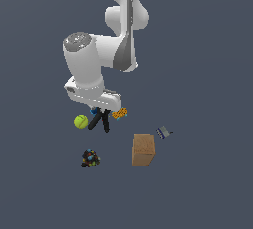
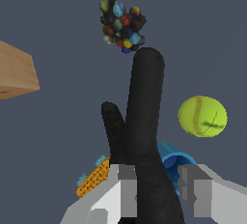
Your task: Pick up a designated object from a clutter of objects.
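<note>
Black clamp sits between our end effector fingers, closed on one leg near the joined end (firmest hold, we judge), beside the tennis ball and blue cup.

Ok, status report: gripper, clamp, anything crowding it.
Gripper astride the clamp, fingers either side of one leg; contact unclear. Clamp among clutter. Ball, blue cup and orange piece close beside it.
</note>
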